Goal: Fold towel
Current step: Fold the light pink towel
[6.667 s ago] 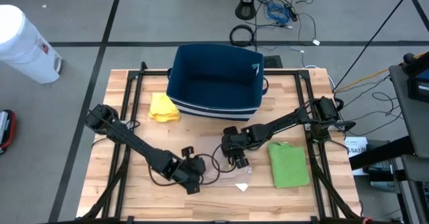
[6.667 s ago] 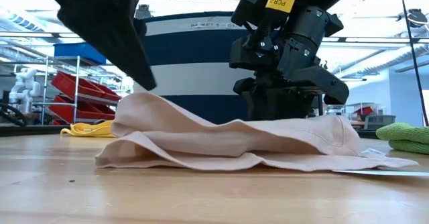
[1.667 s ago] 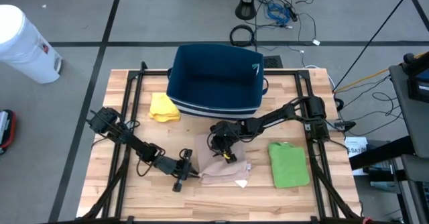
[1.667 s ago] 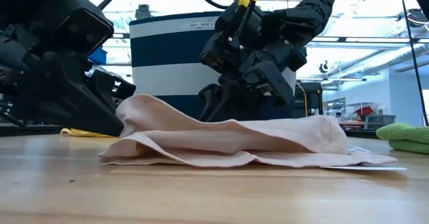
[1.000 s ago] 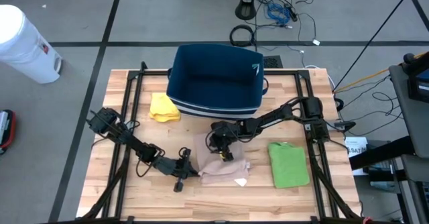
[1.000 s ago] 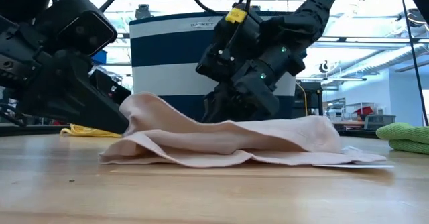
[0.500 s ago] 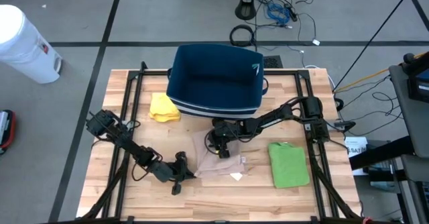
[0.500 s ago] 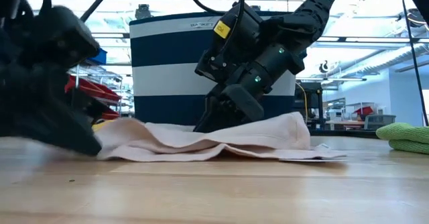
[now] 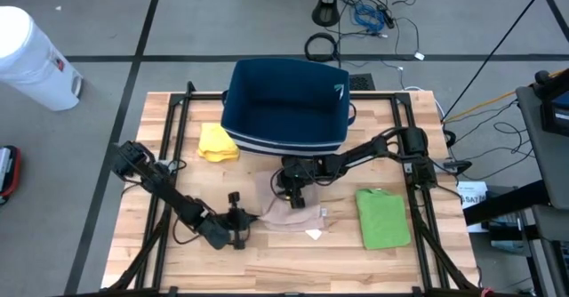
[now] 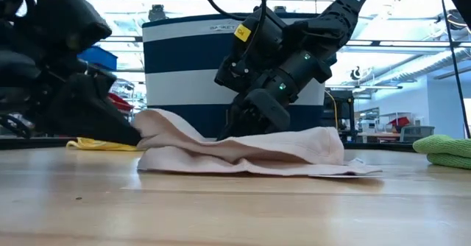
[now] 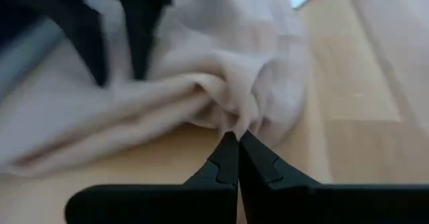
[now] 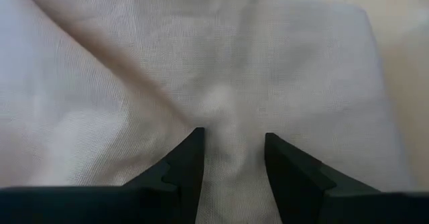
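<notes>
High view showed a pale beige towel lying crumpled on the wooden worktop, in front of a dark blue basket and between the two arms. The left tool sat at the towel's left edge with its fingers pressed together, pinching a fold of the cloth; in the left wrist view the two dark fingertips met on a bunched ridge of fabric. The right tool bore down on the towel's far side, close to the basket. Its fingers stood apart in the right wrist view, their tips pressed onto the cloth with a small pucker of fabric between them.

Low view showed the towel as a low rumpled heap, raised at its left end where the left tool held it, with the right tool leaning onto it from behind. A small white tag lay at the towel's front edge. A yellow cloth rested left of the basket, and a folded green cloth lay well to the right of the towel.
</notes>
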You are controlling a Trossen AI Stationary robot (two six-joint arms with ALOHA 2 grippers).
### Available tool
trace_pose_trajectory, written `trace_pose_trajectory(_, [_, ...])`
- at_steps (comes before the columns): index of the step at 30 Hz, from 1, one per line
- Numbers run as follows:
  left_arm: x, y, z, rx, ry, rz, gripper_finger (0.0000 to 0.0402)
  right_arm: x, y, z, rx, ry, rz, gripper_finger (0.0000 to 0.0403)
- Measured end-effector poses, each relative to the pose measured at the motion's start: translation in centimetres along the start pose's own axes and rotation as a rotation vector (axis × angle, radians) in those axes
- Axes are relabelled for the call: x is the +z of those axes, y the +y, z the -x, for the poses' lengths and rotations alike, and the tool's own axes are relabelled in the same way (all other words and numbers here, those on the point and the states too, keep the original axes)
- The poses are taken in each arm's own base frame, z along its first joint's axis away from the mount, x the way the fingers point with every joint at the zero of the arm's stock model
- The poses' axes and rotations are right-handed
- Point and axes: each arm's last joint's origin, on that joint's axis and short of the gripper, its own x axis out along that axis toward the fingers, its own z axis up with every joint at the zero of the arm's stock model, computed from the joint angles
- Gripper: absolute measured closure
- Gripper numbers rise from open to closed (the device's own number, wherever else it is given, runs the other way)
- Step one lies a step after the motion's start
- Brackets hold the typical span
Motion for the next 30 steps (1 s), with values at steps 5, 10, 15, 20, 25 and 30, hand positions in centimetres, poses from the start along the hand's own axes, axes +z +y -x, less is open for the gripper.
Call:
trace_pose_trajectory(5, [1.5,-0.5,-0.1,0.117,0.076,-0.142,0.0401,0.0,-0.1,0.0,0.026,-0.003,-0.02,0.0259])
trace_pose_trajectory(10, [3.0,-1.3,0.0,0.14,0.123,-0.209,0.0401,0.0,-0.1,0.0,0.029,-0.004,-0.02,0.0259])
trace_pose_trajectory(15, [4.0,-2.2,0.4,0.145,0.078,-0.198,0.0401,0.0,-0.2,0.0,0.03,-0.004,-0.021,0.0259])
trace_pose_trajectory(20, [4.5,-2.6,1.0,0.258,-0.008,-0.148,0.0401,0.0,-0.2,0.0,0.031,-0.005,-0.022,0.0259])
trace_pose_trajectory(25, [4.0,-1.9,0.8,0.313,0.007,-0.042,0.0401,-0.1,-0.2,0.0,0.026,-0.004,-0.024,0.0259])
trace_pose_trajectory(30, [3.6,-0.8,0.2,0.291,0.106,0.094,0.0401,-0.1,-0.4,0.0,0.022,-0.003,-0.029,0.0259])
